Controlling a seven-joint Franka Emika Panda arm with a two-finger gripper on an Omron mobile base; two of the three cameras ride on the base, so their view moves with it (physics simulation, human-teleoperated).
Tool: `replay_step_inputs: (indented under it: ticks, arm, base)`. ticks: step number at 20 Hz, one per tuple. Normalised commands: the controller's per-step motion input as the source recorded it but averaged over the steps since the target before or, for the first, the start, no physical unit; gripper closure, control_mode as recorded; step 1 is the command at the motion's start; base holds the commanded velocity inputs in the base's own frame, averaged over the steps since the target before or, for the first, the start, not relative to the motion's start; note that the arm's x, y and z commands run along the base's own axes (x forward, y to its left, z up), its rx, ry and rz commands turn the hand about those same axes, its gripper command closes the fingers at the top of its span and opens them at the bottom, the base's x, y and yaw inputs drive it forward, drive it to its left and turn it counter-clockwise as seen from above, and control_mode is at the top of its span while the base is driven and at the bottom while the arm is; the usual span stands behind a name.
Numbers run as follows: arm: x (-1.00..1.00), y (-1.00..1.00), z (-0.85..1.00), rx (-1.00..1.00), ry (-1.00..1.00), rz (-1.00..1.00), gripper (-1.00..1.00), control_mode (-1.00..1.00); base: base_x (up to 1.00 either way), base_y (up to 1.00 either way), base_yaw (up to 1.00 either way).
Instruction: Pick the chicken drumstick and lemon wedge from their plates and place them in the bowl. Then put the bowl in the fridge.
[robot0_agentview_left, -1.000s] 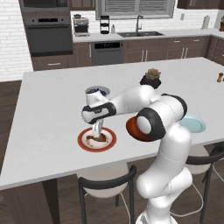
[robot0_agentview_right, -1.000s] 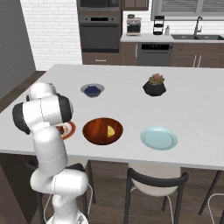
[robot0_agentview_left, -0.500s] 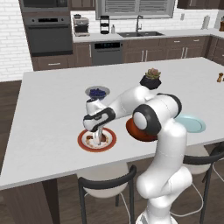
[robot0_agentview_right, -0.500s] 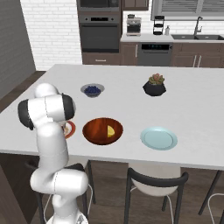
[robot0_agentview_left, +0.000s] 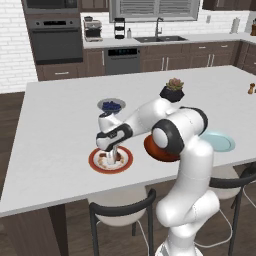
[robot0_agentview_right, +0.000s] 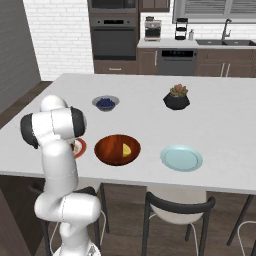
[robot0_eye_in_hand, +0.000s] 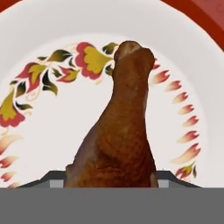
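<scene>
Brown wood is what everything hangs around here: the bowl (robot0_agentview_right: 117, 149) sits near the front edge of the white surface (robot0_agentview_right: 220, 115), and the lemon wedge (robot0_agentview_right: 127, 149) is already lying inside it, toward its right side. So half the picking job looks done.

The chicken drumstick (robot0_eye_in_hand: 120, 131) is the part in progress. It lies on the red-rimmed plate (robot0_agentview_left: 95, 161), which is just to the left of the bowl. The arm reaches over from the bowl side and the gripper (robot0_agentview_left: 111, 156) is right down on that plate. In the hand view the fingers (robot0_eye_in_hand: 54, 178) poke up at either flank of the fat end of the drumstick, with the meat sitting between them. Whether they've actually clamped it or are just hugging the sides, I can't tell; they look about drumstick-width apart, not wide.

The pale blue plate (robot0_agentview_right: 181, 158) is to the right of the bowl, with nothing on it as far as I can see, which fits the lemon having come from there. Behind the bowl there's a little grey bowl of blueberries (robot0_agentview_right: 105, 103) and, further right, a black pot with a plant (robot0_agentview_right: 176, 98); neither matters for the job.

Still to go, by my reckoning: get a firm hold on the drumstick, lift it over into the bowl beside the lemon, then carry the whole bowl off to the fridge.
</scene>
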Motion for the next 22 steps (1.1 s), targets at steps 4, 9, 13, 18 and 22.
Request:
replay_step_inputs:
  ticks: [4, 9, 13, 18, 22]
  arm:
    - [-0.32, -0.45, 0.44, 0.00, -0.14, 0.00, 1.00, -1.00]
    - [-0.48, -0.73, 0.82, 0.05, -0.19, -0.17, 1.00, -1.00]
    - [-0.18, -1.00, 0.48, 0.07, -0.11, -0.42, 1.00, -1.00]
    - [0.00, -0.90, 0.42, 0.07, -0.08, -0.50, 1.00, -1.00]
    - [0.06, -0.94, 0.24, 0.11, -0.03, -0.41, 1.00, -1.00]
  base:
    - [0.00, 0.00, 0.00]
    - [0.00, 0.00, 0.00]
    - [0.00, 0.00, 0.00]
    - [0.00, 0.00, 0.00]
    - [0.00, 0.00, 0.00]
